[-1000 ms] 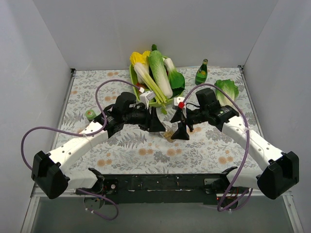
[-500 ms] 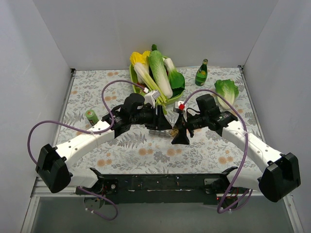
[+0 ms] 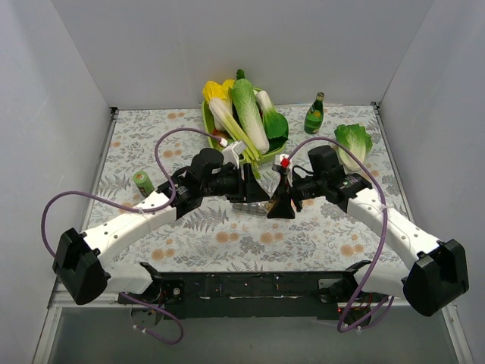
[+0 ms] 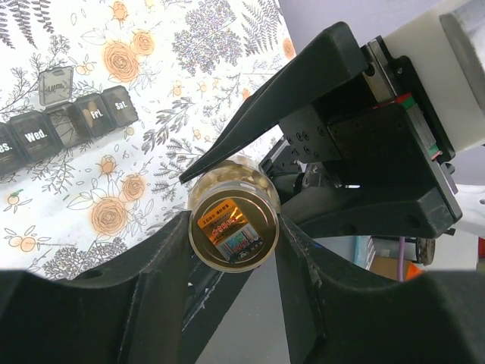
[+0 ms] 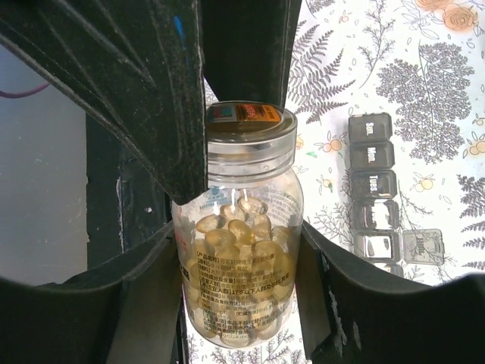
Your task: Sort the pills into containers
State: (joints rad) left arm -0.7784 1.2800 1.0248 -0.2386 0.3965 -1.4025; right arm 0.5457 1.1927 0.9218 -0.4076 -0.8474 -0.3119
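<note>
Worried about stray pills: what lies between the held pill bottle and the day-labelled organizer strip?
Nothing but bare floral cloth. The right wrist view shows it between the pill bottle and the organizer strip, and the left wrist view agrees.

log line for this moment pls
right end effector: shut on pill bottle | left end effector: shut on cap | pill organizer: one lid open

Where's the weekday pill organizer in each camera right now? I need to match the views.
Top external: the pill organizer is a small grey strip at centre, beside the gripper tips.
Left wrist: pill organizer in the upper left corner, one lid open.
Right wrist: pill organizer down the right side.
Shared landmark: the pill bottle, clamped by left gripper and right gripper; partly hidden from above.
</note>
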